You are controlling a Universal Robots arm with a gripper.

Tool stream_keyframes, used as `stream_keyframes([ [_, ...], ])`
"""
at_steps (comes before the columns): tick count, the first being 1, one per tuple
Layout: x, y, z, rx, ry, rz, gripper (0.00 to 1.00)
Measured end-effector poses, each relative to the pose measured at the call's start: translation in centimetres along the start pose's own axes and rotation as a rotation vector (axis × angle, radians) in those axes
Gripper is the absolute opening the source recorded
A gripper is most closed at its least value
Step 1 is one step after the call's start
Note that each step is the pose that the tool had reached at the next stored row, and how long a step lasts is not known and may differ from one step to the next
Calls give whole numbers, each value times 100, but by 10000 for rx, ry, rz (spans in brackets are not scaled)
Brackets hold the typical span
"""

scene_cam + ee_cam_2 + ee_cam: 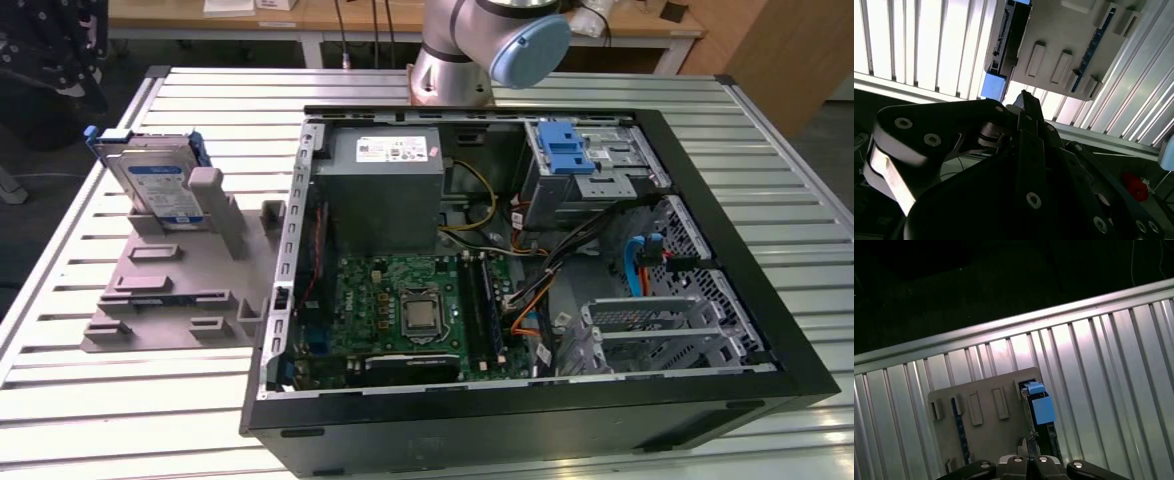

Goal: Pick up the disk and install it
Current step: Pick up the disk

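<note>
Black tool [1026, 98], clenched empty, over ribbed metal desk [134, 400]; disk [155, 188] upright in grey holder [160, 300], nine o'clock of case [534, 425].

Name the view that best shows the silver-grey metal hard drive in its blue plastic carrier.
The exterior view: the silver-grey metal hard drive stands on edge in a grey plastic holder, labelled face and blue carrier showing. Both wrist views catch it edge-on: a thin side and the carrier's blue end.

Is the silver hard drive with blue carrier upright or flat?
Upright: the silver hard drive stands on edge in the grey plastic holder.
</note>
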State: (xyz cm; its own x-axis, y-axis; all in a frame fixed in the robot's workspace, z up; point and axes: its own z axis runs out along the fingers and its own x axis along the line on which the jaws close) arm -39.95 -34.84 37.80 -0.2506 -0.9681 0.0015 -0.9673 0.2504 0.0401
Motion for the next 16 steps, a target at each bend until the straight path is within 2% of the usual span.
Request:
stream_keyframes([
  [4,0,1,0,-1,1,-112,11],
  [12,0,0,6,29,53,-1518,11],
  [16,0,0,8,54,51,-1618,11],
])
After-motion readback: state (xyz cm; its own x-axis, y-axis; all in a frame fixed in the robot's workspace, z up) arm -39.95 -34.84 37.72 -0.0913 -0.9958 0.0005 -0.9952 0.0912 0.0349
